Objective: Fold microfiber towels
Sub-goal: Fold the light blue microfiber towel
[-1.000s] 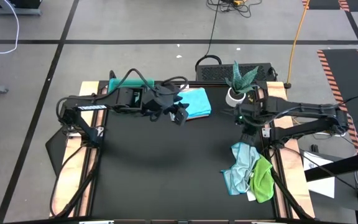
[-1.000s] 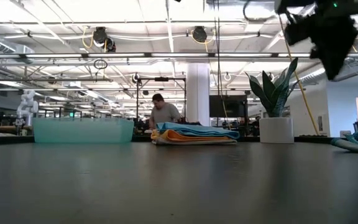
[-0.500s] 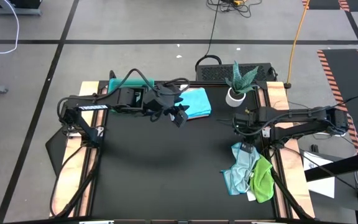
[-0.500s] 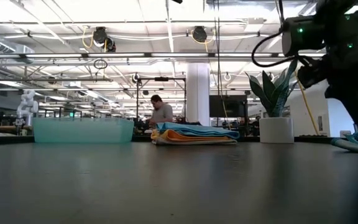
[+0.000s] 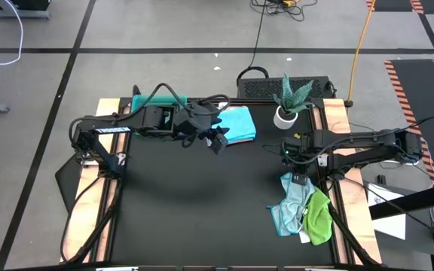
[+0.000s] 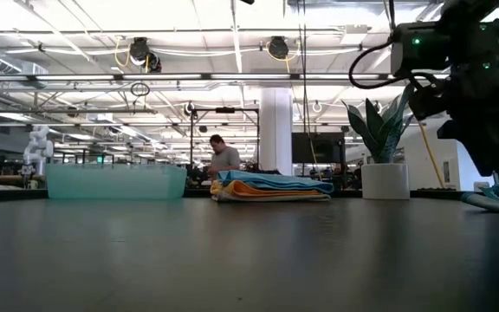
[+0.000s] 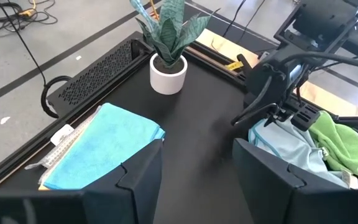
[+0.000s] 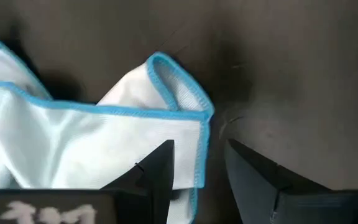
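A loose heap of microfiber towels lies at the table's right near side: a pale blue one [image 5: 292, 192] on top, a green one [image 5: 319, 214] and a white-grey one [image 5: 305, 235] beneath. A folded stack with the bright blue towel [image 5: 236, 123] on top of the yellow-orange one [image 6: 267, 194] lies at the far middle. My right gripper [image 5: 295, 178] is open, low over the far end of the pale blue towel, its fingers on either side of a hemmed edge [image 8: 199, 146]. My left gripper [image 5: 218, 141] is open and empty, in the air beside the folded stack. My right gripper points down at the pale blue towel's blue-hemmed edge near a corner [image 8: 204, 121]. One finger [image 8: 160, 165] stands over the cloth and the other [image 8: 253, 171] over the bare table. I cannot tell whether either finger touches the cloth.
A potted plant in a white pot [image 5: 286, 113] stands at the far right, close to my right arm. A teal tray [image 6: 115, 182] stands at the far left. The black table top [image 5: 194, 203] stretches between the stack and the heap.
My right gripper has gone from beside the potted plant toward the table's near edge and down, onto the far end of the pale blue towel. It has stayed there for the last half second. The towels have not moved.
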